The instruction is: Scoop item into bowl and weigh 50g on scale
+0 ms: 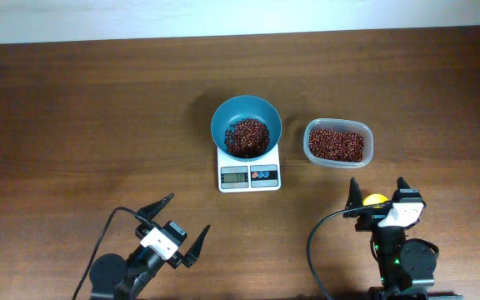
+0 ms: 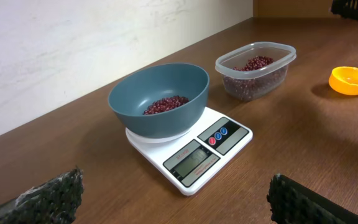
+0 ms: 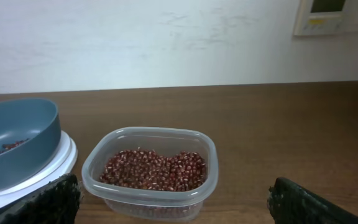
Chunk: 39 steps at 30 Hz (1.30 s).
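Observation:
The teal-blue bowl (image 1: 245,119) sits on the white scale (image 1: 249,174) at the table's middle, with red-brown beans (image 1: 247,137) in it. The bowl (image 2: 159,98) and scale (image 2: 194,148) also show in the left wrist view, and the bowl's edge (image 3: 14,140) shows in the right wrist view. More beans fill a clear plastic container (image 1: 337,142), also in the right wrist view (image 3: 151,171). My left gripper (image 1: 174,221) is open and empty near the front left. My right gripper (image 1: 379,190) is open and empty in front of the container.
A small orange scoop (image 1: 375,200) lies on the table between my right gripper's fingers in the overhead view; it also shows in the left wrist view (image 2: 351,79). A pale wall runs along the table's far edge.

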Tool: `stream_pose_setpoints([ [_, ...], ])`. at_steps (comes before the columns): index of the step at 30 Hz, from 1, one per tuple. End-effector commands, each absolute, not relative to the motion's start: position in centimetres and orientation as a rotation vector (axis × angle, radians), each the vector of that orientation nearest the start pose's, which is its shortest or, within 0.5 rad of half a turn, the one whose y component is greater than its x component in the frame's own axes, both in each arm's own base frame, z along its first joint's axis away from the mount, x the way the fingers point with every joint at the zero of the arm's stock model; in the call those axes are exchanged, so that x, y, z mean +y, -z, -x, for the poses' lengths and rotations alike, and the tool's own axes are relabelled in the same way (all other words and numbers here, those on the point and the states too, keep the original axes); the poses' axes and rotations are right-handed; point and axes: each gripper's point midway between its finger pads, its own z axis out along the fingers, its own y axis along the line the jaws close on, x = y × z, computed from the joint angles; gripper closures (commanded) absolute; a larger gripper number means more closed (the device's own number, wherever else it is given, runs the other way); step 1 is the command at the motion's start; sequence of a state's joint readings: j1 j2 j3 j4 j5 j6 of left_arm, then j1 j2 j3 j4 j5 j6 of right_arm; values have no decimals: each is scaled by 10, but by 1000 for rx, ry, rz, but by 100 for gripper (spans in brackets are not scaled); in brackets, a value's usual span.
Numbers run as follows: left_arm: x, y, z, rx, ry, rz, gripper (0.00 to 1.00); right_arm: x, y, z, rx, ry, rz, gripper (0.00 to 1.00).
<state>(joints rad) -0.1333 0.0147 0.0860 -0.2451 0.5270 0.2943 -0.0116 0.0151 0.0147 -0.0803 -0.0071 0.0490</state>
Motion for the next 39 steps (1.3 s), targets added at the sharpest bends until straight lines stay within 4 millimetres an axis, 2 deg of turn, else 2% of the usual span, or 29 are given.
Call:
stream_pose_setpoints([
  [1,-116,-156,-201,1567,353,-731,1,1,-154,-246,1658,-37,-32,1],
  [3,-116,-156,-201,1567,353,-731,1,5,-155,-246,1655,-75,-28,1],
  [18,-114,-156,-202,1566,341,-723,1,5,-155,-246,1655,-75,-28,1],
  [24,-72,-175,-232,1523,77,-504,1,5,-155,-246,1655,-75,-28,1],
  [27,-41,-171,-241,1592,13,-275,1,5,-155,-246,1655,-75,-28,1],
  [30,-19,-164,-244,1626,-59,-160,1,5,-155,-246,1655,-75,-28,1],
  [32,-14,-157,-245,1639,-91,-156,1,5,-155,-246,1655,-75,-28,1],
  [36,-11,-157,-246,1639,-134,-186,1,5,-155,-246,1655,-75,-28,1],
  [39,-5,-157,-246,1642,-137,-146,1,5,-155,-246,1655,-75,-28,1],
])
